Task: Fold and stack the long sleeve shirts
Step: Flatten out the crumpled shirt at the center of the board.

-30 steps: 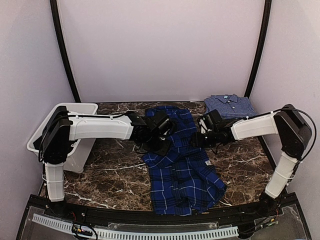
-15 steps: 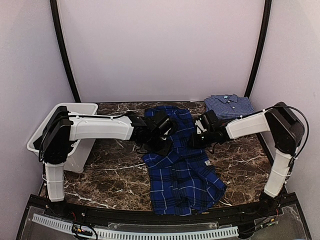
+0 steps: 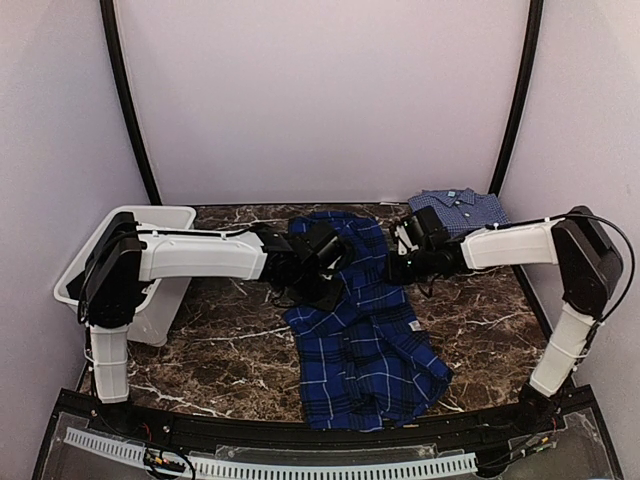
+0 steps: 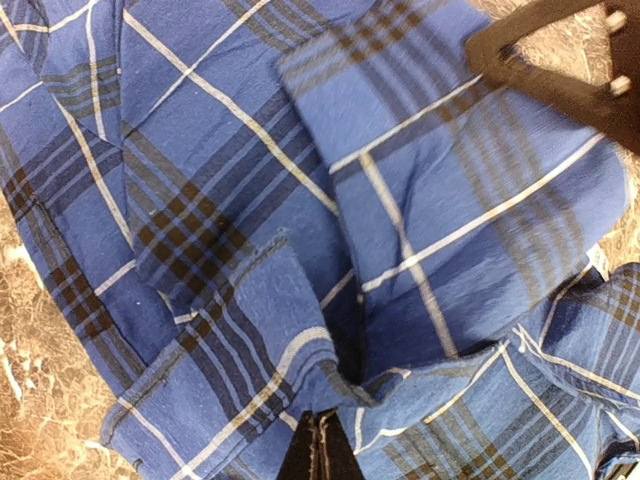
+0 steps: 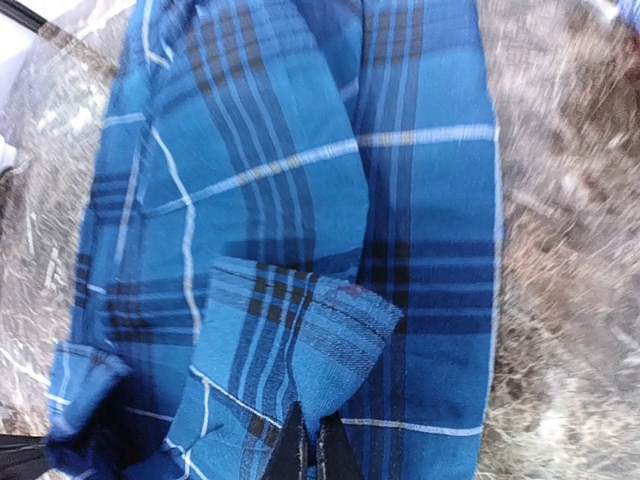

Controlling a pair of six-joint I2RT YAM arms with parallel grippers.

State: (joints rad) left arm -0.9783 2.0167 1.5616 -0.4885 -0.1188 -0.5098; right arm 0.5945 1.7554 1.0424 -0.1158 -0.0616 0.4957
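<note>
I am in the fold of the deep-blue plaid shirt (image 3: 365,340), the first of the two steps; stacking has not begun for this one. The shirt lies lengthwise down the middle of the marble table (image 3: 230,340). Its far end is under my two arms and its near end is rumpled towards the right, close to the front edge.

Both claws are on the far part of it. In the left wrist view, the left gripper (image 4: 322,442) has its fingertips pressed together, with a gathered ridge of plaid running up into them, so I read it as clenched on the cloth. The right wrist view shows the same for the right gripper (image 5: 305,442): fingers closed at the base of a raised, doubled-over flap of plaid. That view is blurred, so I can't say how much cloth it has.

The lighter fine-check shirt (image 3: 458,210) sits folded at the back right corner, collar up, apart from the plaid one. I take that as the place for the stack. I see no red shirt in any view. A white bin (image 3: 155,209) stands at the left edge.

Next, I judge, both pinches must lift and move apart, to spread the far part out. The near end is bunched, so the cloth needs some tension or the fold will land crooked.
</note>
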